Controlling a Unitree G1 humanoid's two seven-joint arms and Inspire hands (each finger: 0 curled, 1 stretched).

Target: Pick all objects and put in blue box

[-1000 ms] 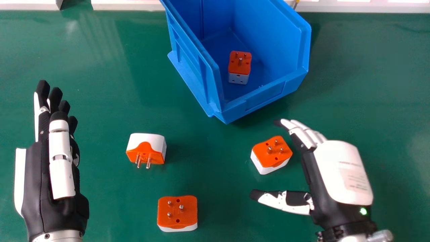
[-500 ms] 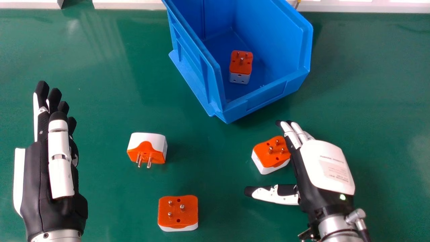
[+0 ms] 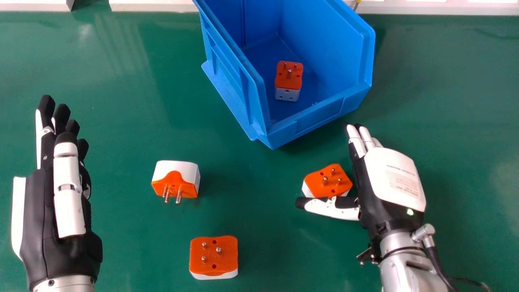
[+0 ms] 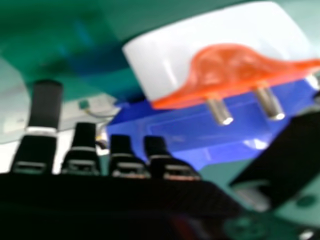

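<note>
In the head view my right hand (image 3: 389, 178) is open around an orange and white adapter (image 3: 327, 179); its thumb lies across the near side and the palm is just right of it. From the right hand view, that adapter (image 4: 220, 65) is close to my hand (image 4: 82, 157), between straight fingers and thumb. Two more adapters rest on the table, one (image 3: 176, 177) left of centre with pins toward the robot, one (image 3: 213, 255) nearer with pins up. The blue box (image 3: 320, 115) holds another adapter (image 3: 288, 81). My left hand (image 3: 61, 202) is open at the far left.
The green table (image 3: 121, 101) spreads under everything, with a pale ledge (image 3: 154, 5) along its far edge. The near corner of the blue box stands beyond the right-hand adapter, and bare table lies between the adapters.
My right hand has moved left and then forward, bringing its thumb over the near edge of the right-hand adapter. The left hand has hardly moved, and the adapters are where they were.
</note>
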